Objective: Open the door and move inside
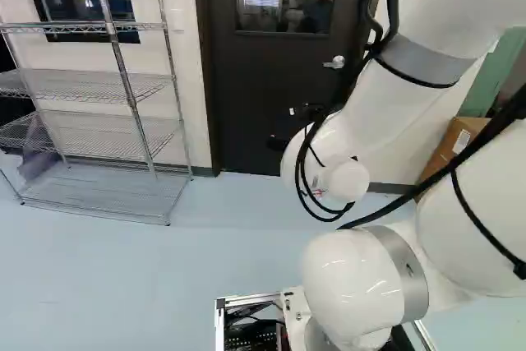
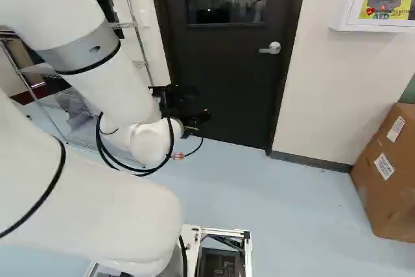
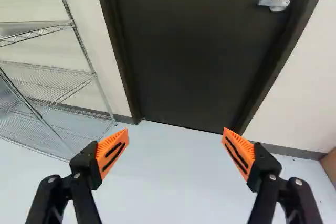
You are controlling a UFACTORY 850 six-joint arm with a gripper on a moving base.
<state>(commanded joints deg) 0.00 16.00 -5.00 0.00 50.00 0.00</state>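
Observation:
My gripper [image 2: 188,111] shows as a dark shape at the arm's end in the right base view, short of the door [image 2: 224,89]. In the wrist view the gripper [image 3: 175,153] stands wide open, its orange pads far apart with only floor between them. Ahead of it the dark door [image 3: 184,51] is closed in its frame. A silver lever handle [image 3: 275,1] sits near the door's edge, on the side of the right-hand finger, well away from both fingers. The same handle [image 1: 334,62] is visible beside the arm in the left base view.
A wire shelf rack [image 1: 123,80] stands against the wall left of the door. Right of the door, a white cabinet [image 2: 376,27] hangs on the wall, with a cardboard box [image 2: 389,173] on the floor beyond it. Pale blue floor [image 2: 292,212] lies between base and door.

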